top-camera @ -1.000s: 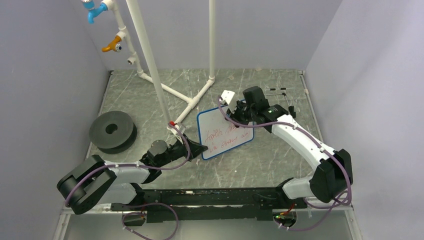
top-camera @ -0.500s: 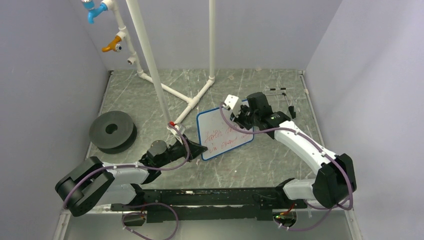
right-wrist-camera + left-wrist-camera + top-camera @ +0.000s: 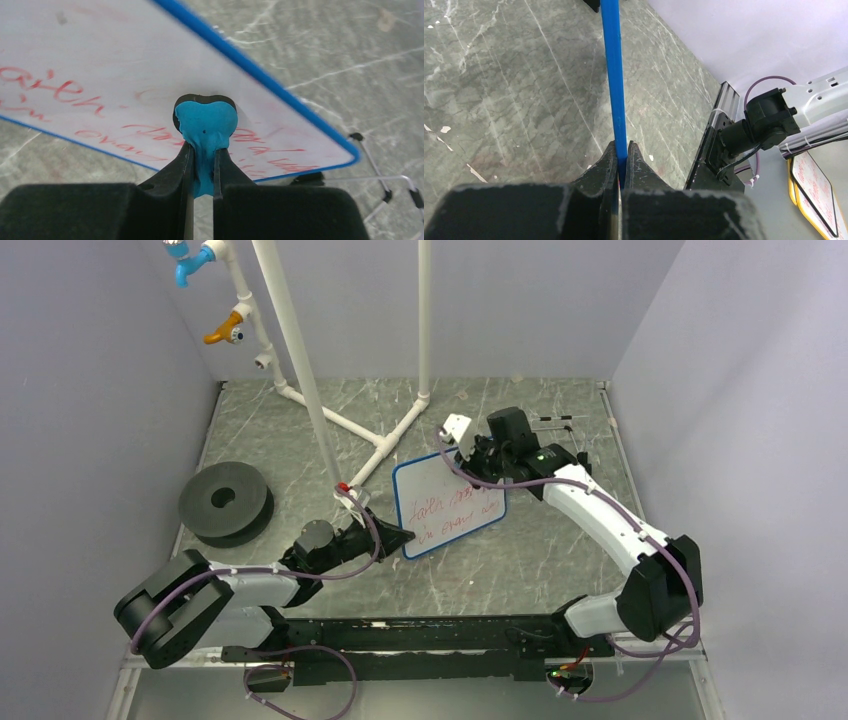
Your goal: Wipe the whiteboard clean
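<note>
**Top external:** whiteboard mid-table, tilted, blue rim, rounded corners. Left gripper at its lower-left edge. Right gripper over upper-right corner. Grey veined stone-look table bare in front of and right of board. White pipe frame just behind board. Black ring-shaped disc well apart, left. Thin wire stand behind right arm. Walls on three sides.

**Left wrist:** fingers pinched narrow on board's blue rim, seen edge-on.

**Right wrist:** fingers clamped on blue eraser, black pad against white surface near rim. Red handwriting, unreadable.
</note>
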Robot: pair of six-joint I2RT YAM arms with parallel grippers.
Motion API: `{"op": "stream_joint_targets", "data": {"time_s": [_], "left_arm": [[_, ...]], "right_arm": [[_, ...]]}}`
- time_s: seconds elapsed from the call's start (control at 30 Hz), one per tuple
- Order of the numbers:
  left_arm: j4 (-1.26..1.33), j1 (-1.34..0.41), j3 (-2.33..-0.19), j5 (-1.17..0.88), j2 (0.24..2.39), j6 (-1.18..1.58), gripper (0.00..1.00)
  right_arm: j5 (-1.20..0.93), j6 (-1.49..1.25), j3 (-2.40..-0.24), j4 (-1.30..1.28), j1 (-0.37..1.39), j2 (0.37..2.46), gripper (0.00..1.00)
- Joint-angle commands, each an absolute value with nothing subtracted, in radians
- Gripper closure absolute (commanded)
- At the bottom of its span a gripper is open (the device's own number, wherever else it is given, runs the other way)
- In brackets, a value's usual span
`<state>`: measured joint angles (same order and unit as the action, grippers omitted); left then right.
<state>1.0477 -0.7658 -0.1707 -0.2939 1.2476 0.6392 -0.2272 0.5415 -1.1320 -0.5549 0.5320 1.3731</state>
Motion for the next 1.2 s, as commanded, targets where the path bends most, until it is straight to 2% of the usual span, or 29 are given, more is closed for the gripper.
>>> {"op": "stream_joint_targets", "data": {"time_s": [0.0,0.23,0.43,0.63,0.87,1.17], "left_arm": [[1.152,-0.788,-0.194,-0.439,1.243,0.604,1.0],[1.132,-0.788,-0.187,-0.431,1.215,0.589,1.0],[1.102,-0.788,-0.187,-0.42,1.195,0.579,1.0],[1.116,-0.787,-0.187,-0.426,1.206,0.584,1.0],[1.145,-0.788,-0.198,-0.442,1.237,0.595,1.0],[1.121,-0.788,-0.19,-0.435,1.204,0.585,1.0]], "right_arm": [[-0.155,0.479,-1.201,-0.421,0.471,1.374,1.0],[-0.108,0.528,-1.066,-0.403,0.454,1.348,1.0],[-0.248,0.623,-0.975,-0.474,0.537,1.306,1.0],[-0.332,0.633,-1.048,-0.529,0.595,1.329,1.0],[-0.231,0.52,-1.17,-0.456,0.505,1.346,1.0],[-0.143,0.543,-1.057,-0.409,0.434,1.315,1.0]]}}
